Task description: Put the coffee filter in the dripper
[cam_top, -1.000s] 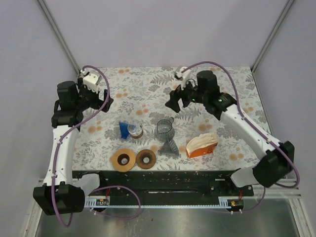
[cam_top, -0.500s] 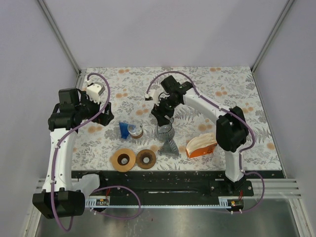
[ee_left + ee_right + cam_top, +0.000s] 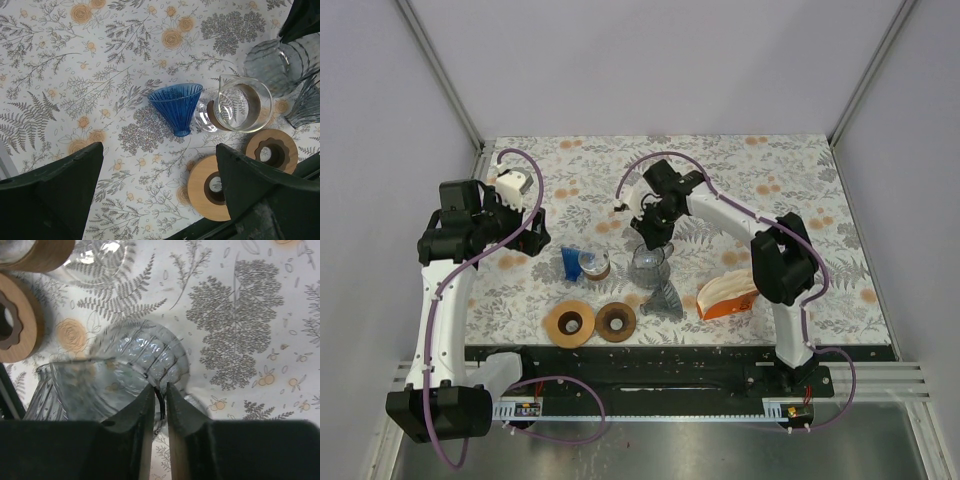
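My right gripper (image 3: pixel 651 240) is shut on the rim of a clear glass jug at mid-table. In the right wrist view the jug (image 3: pixel 142 357) has its rim pinched between the two fingers of the right gripper (image 3: pixel 160 390). The coffee filters (image 3: pixel 728 292), white papers in an orange holder, lie to the right of it, untouched. A blue dripper (image 3: pixel 177 104) lies on its side further left. My left gripper (image 3: pixel 160 192) hangs open above the table's left part (image 3: pixel 534 228), holding nothing.
A grey ribbed dripper (image 3: pixel 665 298) lies just in front of the held jug. A glass piece with a wooden collar (image 3: pixel 235 102) lies next to the blue dripper. Two wooden rings (image 3: pixel 570 323) (image 3: pixel 616 321) sit near the front edge.
The right arm moved to the clear glass jug, came down on it, and its jaws closed on the rim. The left arm moved a little toward the front edge and down.
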`<action>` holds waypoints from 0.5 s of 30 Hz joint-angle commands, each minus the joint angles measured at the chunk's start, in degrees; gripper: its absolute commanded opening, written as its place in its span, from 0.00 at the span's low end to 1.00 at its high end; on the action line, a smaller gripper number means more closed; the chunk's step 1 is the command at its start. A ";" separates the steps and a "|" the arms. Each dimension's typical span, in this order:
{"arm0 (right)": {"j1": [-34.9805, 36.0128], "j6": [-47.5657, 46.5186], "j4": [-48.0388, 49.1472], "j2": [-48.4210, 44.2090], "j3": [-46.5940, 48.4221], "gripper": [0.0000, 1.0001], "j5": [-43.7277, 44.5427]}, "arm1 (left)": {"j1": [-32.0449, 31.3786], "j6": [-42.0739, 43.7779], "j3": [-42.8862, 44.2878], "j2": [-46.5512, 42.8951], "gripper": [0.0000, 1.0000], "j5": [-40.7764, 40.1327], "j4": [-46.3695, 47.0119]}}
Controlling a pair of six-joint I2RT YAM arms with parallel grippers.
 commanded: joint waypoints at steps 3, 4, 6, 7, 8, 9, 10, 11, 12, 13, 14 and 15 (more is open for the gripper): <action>0.32 0.00 7.82 -4.48 -5.19 0.07 8.49 | 0.13 0.56 0.91 -0.86 0.99 -1.16 1.23; 0.41 0.34 9.23 -5.18 -6.33 0.00 10.60 | 0.04 0.65 0.91 -0.77 0.99 -1.16 1.24; 0.15 1.40 11.60 -6.50 -8.01 0.00 14.12 | -0.05 0.47 0.91 -0.86 0.99 -0.99 1.24; -0.20 1.75 12.22 -6.94 -8.54 0.00 15.09 | 0.04 0.39 0.91 -0.86 0.99 -0.90 1.24; -0.55 2.71 13.19 -6.95 -8.72 0.00 16.49 | 0.04 0.38 1.00 -0.95 0.99 -0.98 1.24; -0.91 3.85 14.33 -7.04 -8.98 0.00 18.51 | 0.04 0.38 0.91 -0.86 0.99 -0.90 1.24; -1.26 5.00 15.38 -7.04 -9.07 0.00 21.22 | 0.13 0.38 0.91 -1.04 0.99 -1.07 1.24; -1.52 5.96 16.26 -6.95 -8.98 0.00 23.60 | 0.04 0.38 0.82 -1.04 0.99 -1.07 1.24; -1.96 7.02 17.49 -6.69 -8.98 0.00 25.80 | 0.04 0.38 0.82 -1.12 0.99 -1.25 1.24; -2.31 8.25 18.46 -6.34 -8.81 0.00 29.04 | 0.04 0.38 0.74 -1.21 0.99 -1.51 1.24; -2.49 9.04 18.99 -5.81 -8.11 0.00 31.16 | 0.04 0.38 0.65 -1.21 0.99 -1.60 1.24; -2.67 9.83 19.00 -5.11 -7.32 0.00 32.58 | 0.04 0.38 0.65 -1.21 0.99 -1.60 1.15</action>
